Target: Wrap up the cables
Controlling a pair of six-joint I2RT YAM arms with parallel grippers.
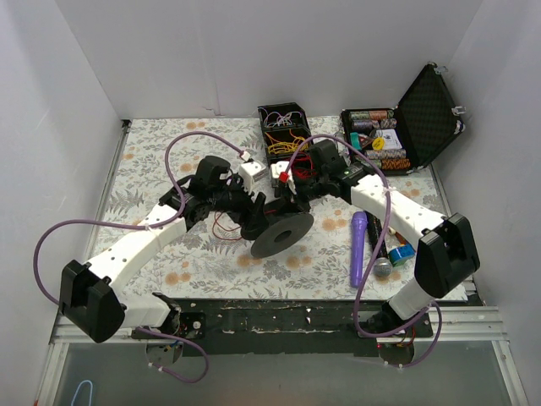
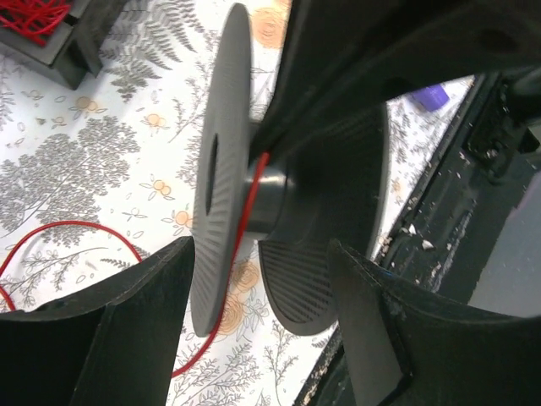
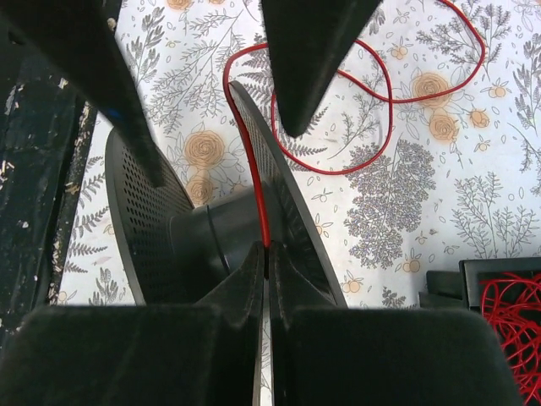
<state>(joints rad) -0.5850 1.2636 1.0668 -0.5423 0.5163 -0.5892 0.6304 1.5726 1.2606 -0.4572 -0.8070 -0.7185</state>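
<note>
Spool point(image 1: 281, 235) tilted at mid tabletop point(image 1: 211, 271), with both arms meeting over it. Right claw point(image 3: 268, 254) pressed together, pinching red cable point(image 3: 258, 199) at the hub between the spool's flanges. Left claw point(image 2: 260, 254) spread, one flange between its fingers; contact cannot be told. Loose loops of red cable lie just left of the spool.

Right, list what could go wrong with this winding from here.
1. The right gripper pinches the red wire at the hub of the spool. The wire crosses the flange rim and might slip off outside it.
2. The left gripper is open astride a flange, so a tug could tip or roll the spool.
3. Slack lies looped on the table and may snag or knot as it is drawn in.
</note>
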